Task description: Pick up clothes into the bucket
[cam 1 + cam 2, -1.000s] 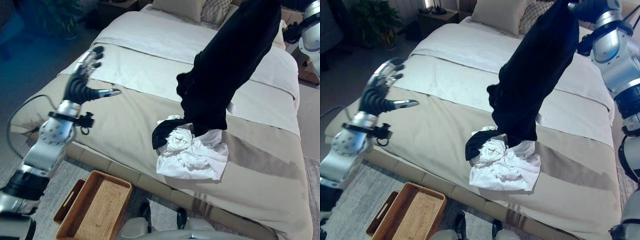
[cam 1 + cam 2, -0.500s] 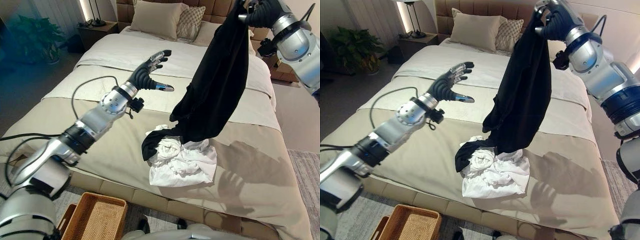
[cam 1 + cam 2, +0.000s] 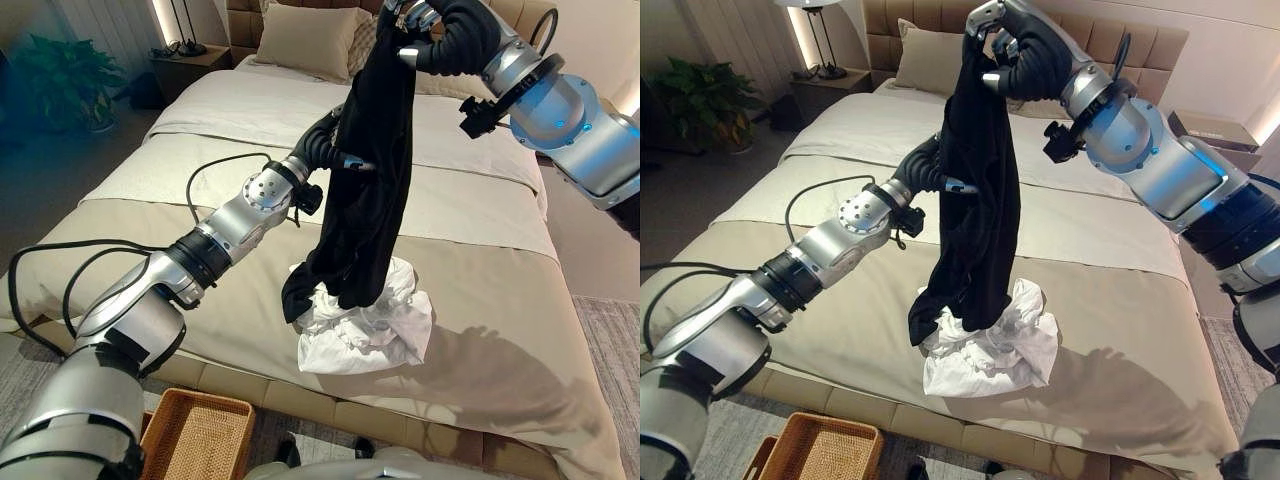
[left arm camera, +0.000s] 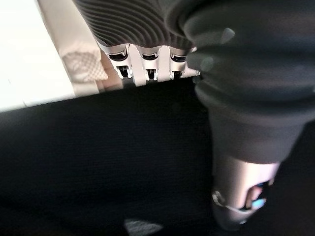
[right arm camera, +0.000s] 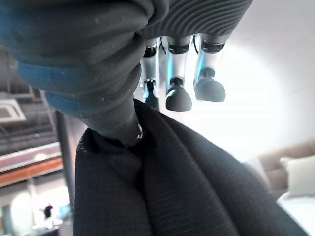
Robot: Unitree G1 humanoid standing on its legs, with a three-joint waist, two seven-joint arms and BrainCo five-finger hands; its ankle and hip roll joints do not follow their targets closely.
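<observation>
My right hand [image 3: 1015, 55] is clenched on the top of a black garment [image 3: 975, 190], which hangs straight down from it, its lower end draped on the crumpled white clothes [image 3: 990, 345] on the bed [image 3: 1120, 330]. My left hand [image 3: 930, 165] is against the garment's middle, fingers buried behind the cloth, so I can't tell if it's gripping. The wicker basket [image 3: 195, 440] sits on the floor below my left arm.

Black garment [image 3: 365, 190] hangs against left hand [image 3: 325, 140], blocking its front. White clothes pile [image 3: 365, 325] lies below. Bare bedspread [image 3: 150, 240] beside it.
</observation>
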